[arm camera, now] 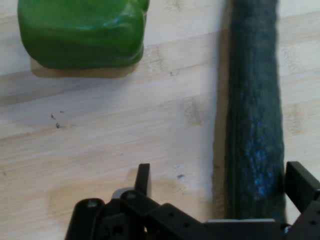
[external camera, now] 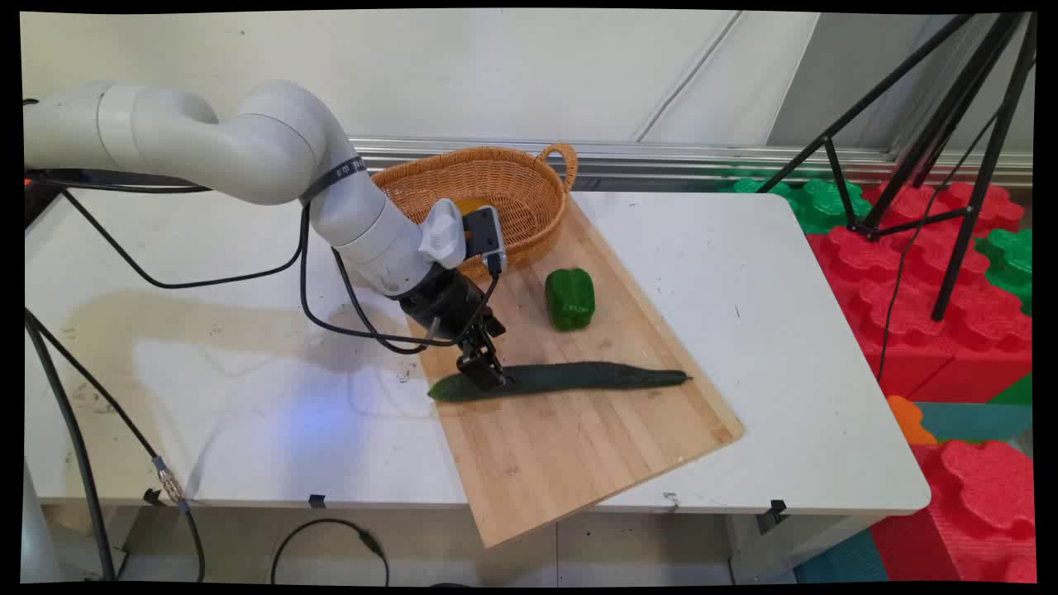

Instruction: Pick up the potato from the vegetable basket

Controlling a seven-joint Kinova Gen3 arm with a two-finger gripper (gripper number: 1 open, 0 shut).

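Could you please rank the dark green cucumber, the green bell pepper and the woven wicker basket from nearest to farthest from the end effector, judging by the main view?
1. Dark green cucumber: lying between the fingers of the end effector, on the wooden cutting board.
2. Green bell pepper: farther back on the board, to the right.
3. Woven wicker basket: at the board's far end, by the wall.

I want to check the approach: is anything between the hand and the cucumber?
Nothing visible. The hand is already down at the cucumber near its left end, one finger on each side. The green bell pepper lies apart, farther up the cutting board.
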